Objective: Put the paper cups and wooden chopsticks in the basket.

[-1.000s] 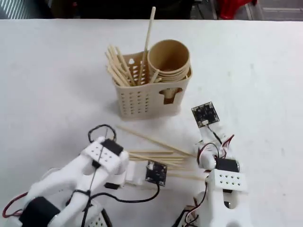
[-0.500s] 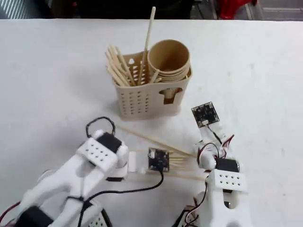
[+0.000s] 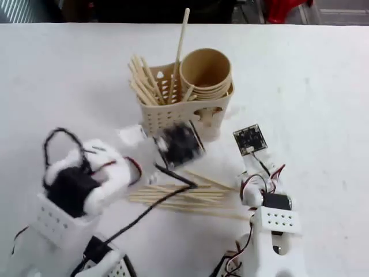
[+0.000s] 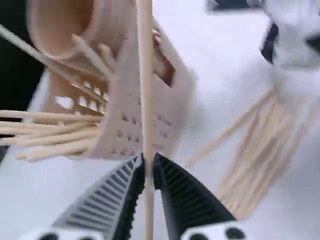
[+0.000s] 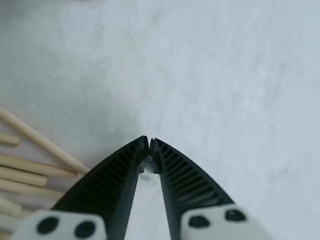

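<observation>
My left gripper [image 4: 148, 160] is shut on one wooden chopstick [image 4: 145, 75], which rises between its jaws in front of the cream basket [image 4: 135, 120]. In the high view the left arm [image 3: 86, 179] is raised and blurred, its wrist close to the basket [image 3: 173, 118]. The basket holds stacked paper cups [image 3: 206, 72] and several chopsticks [image 3: 144, 81], one standing tall. A loose pile of chopsticks [image 3: 184, 196] lies on the table between the arms. My right gripper [image 5: 149, 142] is shut on nothing, its tip on the bare table beside the pile's ends [image 5: 30, 165].
The right arm [image 3: 271, 216] sits low at the front right, next to the pile. White table [image 3: 311, 86] stretches free to the right, left and behind the basket. A dark edge and a red object [image 3: 282, 8] lie beyond the table's far side.
The left arm has lifted from the pile and swung up toward the basket with one chopstick in its gripper. The right arm has stayed still.
</observation>
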Controlling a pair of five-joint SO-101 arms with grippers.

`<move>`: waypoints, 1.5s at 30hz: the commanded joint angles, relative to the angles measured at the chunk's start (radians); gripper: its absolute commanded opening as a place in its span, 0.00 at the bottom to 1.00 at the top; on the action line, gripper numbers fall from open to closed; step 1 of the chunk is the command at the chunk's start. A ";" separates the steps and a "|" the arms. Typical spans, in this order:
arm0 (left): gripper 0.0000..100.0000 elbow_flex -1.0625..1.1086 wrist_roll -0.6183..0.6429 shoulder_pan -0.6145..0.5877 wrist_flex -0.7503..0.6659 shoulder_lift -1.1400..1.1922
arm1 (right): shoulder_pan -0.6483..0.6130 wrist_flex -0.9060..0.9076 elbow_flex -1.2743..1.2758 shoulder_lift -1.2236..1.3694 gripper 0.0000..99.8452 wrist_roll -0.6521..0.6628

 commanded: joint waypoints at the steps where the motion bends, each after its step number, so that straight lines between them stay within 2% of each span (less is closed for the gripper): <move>1: 0.02 -0.084 0.158 -0.090 -0.273 -0.015 | -0.001 -0.016 -0.005 -0.013 0.02 0.006; 5: 0.02 -0.060 0.319 -0.188 -0.601 -0.004 | -0.002 -0.018 -0.005 -0.013 0.02 0.006; 10: 0.02 0.054 0.508 -0.216 -0.956 0.105 | -0.004 -0.018 -0.005 -0.013 0.02 0.006; 12: 0.02 0.069 0.529 -0.216 -1.053 0.171 | -0.004 -0.018 -0.005 -0.013 0.02 0.006; 15: 0.02 0.069 0.540 -0.208 -1.099 0.246 | -0.005 -0.019 -0.003 -0.013 0.02 0.006; 21: 0.02 0.078 0.649 -0.229 -1.099 0.378 | -0.008 -0.019 -0.003 -0.016 0.02 0.006; 25: 0.02 0.080 0.654 -0.234 -1.076 0.441 | -0.008 -0.021 -0.003 -0.016 0.02 0.006; 28: 0.05 0.075 0.657 -0.225 -1.043 0.447 | -0.008 -0.021 -0.003 -0.016 0.02 0.006; 32: 0.14 0.077 0.660 -0.228 -1.030 0.410 | -0.008 -0.021 -0.003 -0.016 0.02 0.006; 35: 0.12 0.071 0.654 -0.232 -0.971 0.340 | -0.008 -0.021 -0.003 -0.016 0.02 0.006; 38: 0.09 0.077 0.654 -0.225 -0.867 0.223 | -0.008 -0.021 -0.003 -0.016 0.02 0.006; 41: 0.07 0.075 0.649 -0.226 -0.649 0.073 | -0.004 -0.021 -0.003 -0.016 0.02 0.006; 43: 0.05 0.078 0.580 -0.234 -0.512 -0.024 | -0.002 -0.021 -0.003 -0.016 0.02 0.006; 45: 0.02 0.101 0.460 -0.225 -0.420 -0.079 | -0.002 -0.021 -0.003 -0.016 0.02 0.006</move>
